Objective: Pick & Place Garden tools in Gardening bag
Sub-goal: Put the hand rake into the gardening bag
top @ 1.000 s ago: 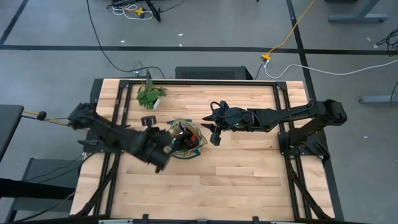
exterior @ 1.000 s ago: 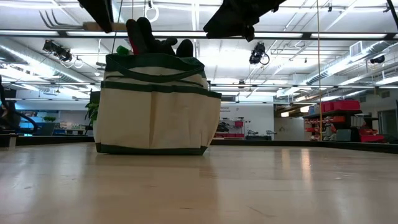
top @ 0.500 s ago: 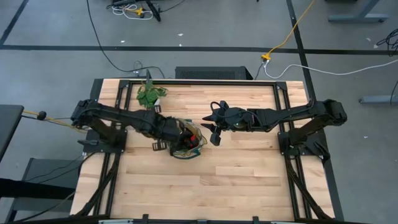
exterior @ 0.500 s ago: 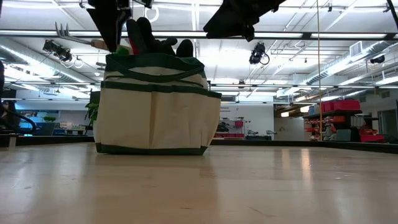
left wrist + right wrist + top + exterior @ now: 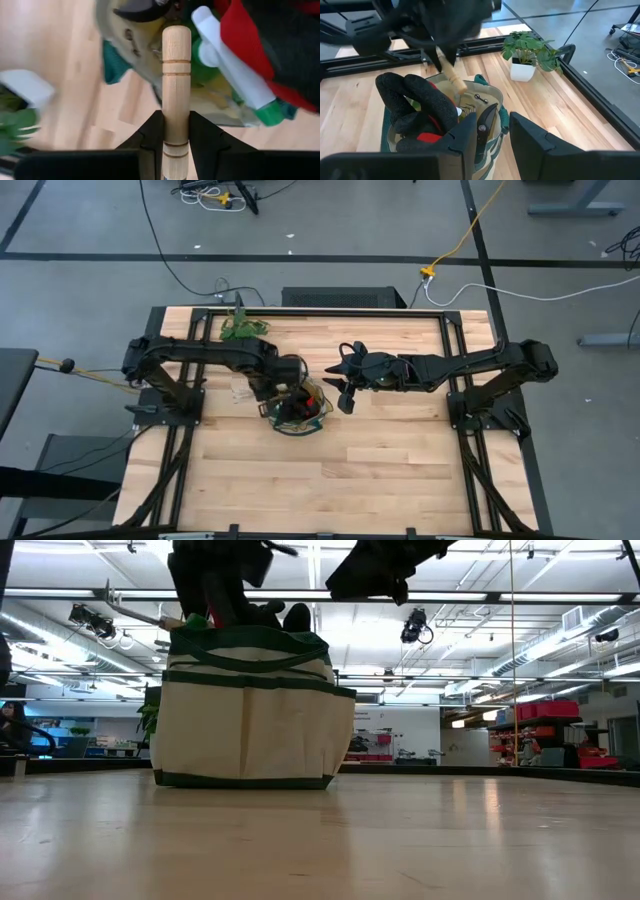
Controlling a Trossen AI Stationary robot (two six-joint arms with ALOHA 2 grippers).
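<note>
No readable text, labels, brand names, numbers or signs are showing in any of the views. Nothing legible is appearing on the objects, the arms, the wooden surface, or in the room behind it.

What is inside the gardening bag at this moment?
In the gardening bag: gloves, pruning shears, green spray bottle. The left end effector holds a wooden handle over it. The bottom is covered.
</note>
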